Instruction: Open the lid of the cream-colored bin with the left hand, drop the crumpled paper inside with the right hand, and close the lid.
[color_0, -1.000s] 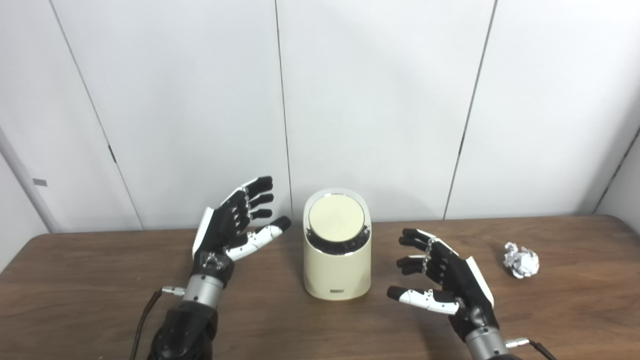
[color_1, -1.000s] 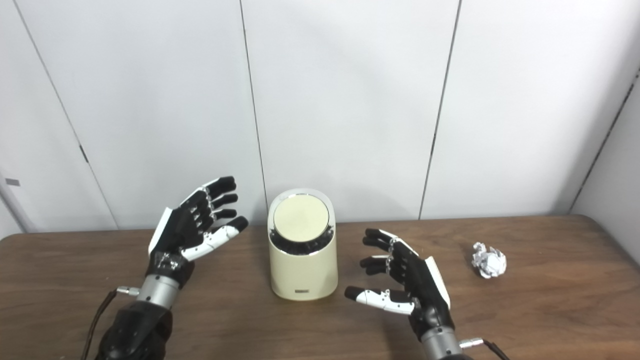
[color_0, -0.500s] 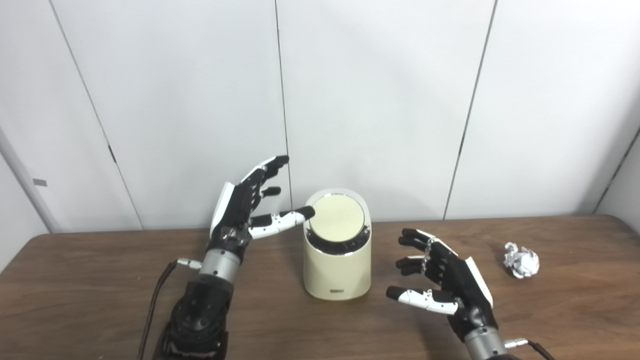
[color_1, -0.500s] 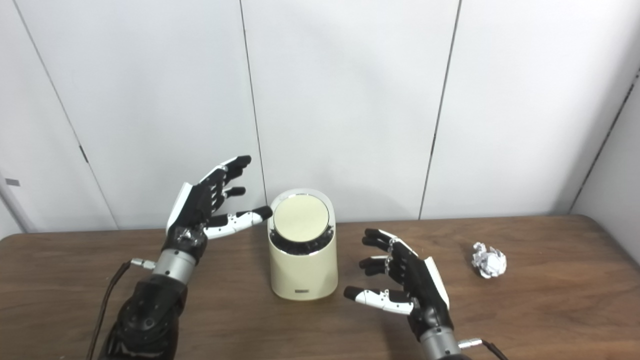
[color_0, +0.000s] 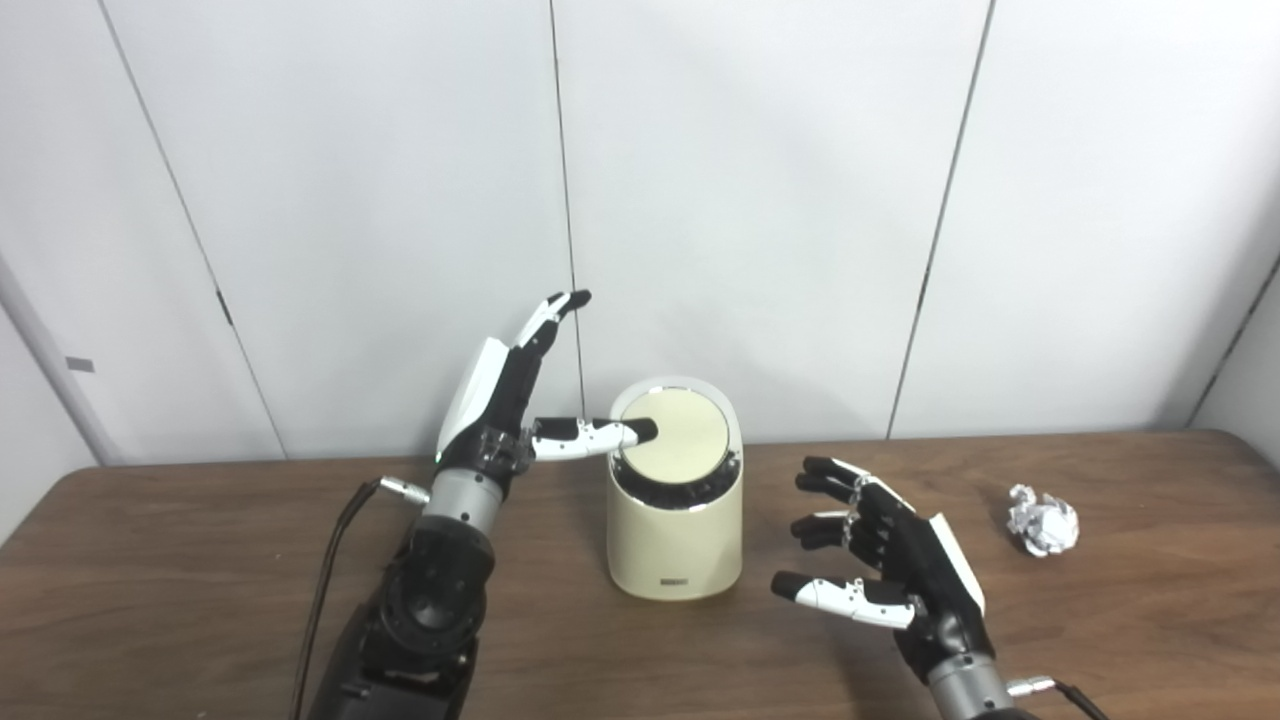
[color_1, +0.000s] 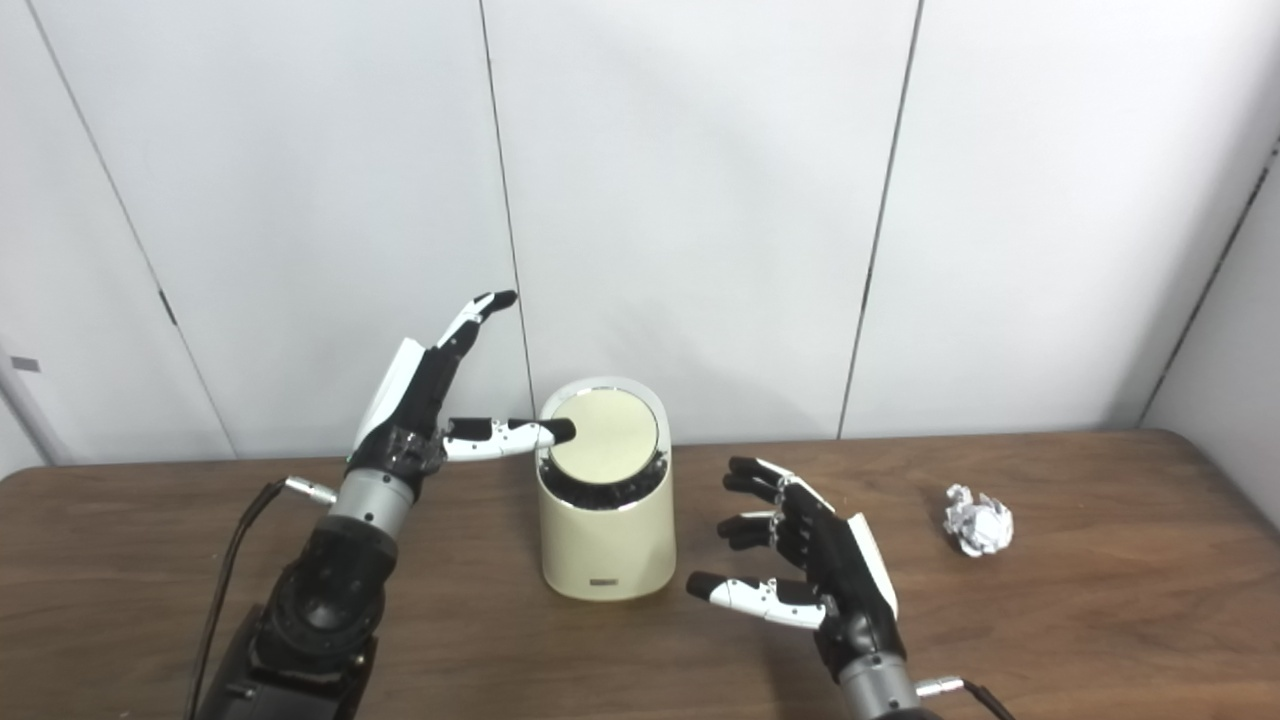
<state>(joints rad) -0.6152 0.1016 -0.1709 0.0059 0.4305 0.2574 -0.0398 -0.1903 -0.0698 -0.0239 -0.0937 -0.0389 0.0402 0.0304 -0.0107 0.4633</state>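
The cream-colored bin (color_0: 675, 540) stands at the middle of the brown table, its round lid (color_0: 678, 436) shut and tilted toward me. My left hand (color_0: 505, 405) is open, raised left of the bin, with its thumb tip lying over the lid's left edge and the fingers pointing up. My right hand (color_0: 885, 565) is open and empty, hovering over the table right of the bin. The crumpled paper (color_0: 1043, 519) lies on the table farther right, apart from both hands.
The table (color_0: 180, 560) has a back edge close to white wall panels (color_0: 760, 200) just behind the bin. A cable (color_0: 330, 570) hangs from my left wrist over the table's left part.
My left hand has risen and moved right toward the bin; its thumb now reaches over the lid's left edge. The right hand, bin and paper have stayed in place.
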